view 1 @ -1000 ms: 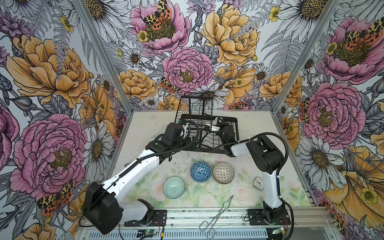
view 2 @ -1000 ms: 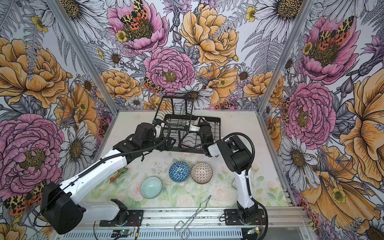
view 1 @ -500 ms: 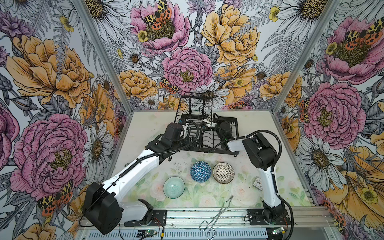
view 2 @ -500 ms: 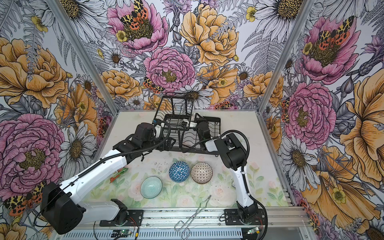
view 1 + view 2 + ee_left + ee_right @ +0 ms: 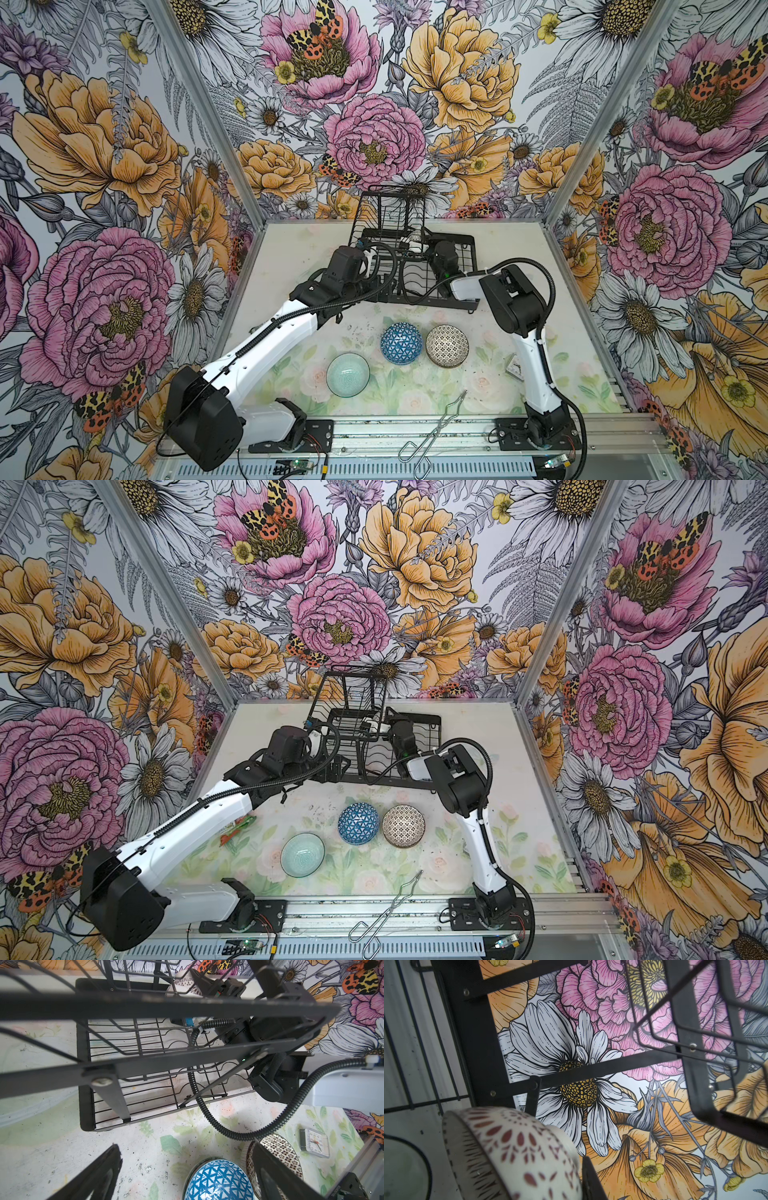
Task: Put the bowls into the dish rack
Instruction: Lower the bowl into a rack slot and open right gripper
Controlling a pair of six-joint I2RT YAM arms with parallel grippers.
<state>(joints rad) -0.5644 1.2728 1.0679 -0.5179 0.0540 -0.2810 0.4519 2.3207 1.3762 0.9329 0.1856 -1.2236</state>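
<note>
**Bowl placement in the lower tier.** The right gripper [image 5: 419,246] is clamped narrowly on a white ceramic bowl with reddish petal marks [image 5: 512,1153]. It holds the bowl tilted inside the black wire dish rack [image 5: 432,301], beneath the raised upper basket [image 5: 386,216].

To seat the bowl well, I judge it should go down between two base wires, clear of the basket's frame, and be let go only once it leans steadily.

The left gripper [image 5: 186,1146] hangs with jaws wide and empty by the rack's front.

On the pale floral table [image 5: 291,257] wait three more:
- a blue bowl with white triangles [image 5: 401,343]
- a black-and-white dotted bowl [image 5: 447,345]
- a plain mint bowl [image 5: 348,374]

No brand or label is legible. A small clear-cased clock [image 5: 314,1142] shows dial numerals too small to read.
</note>
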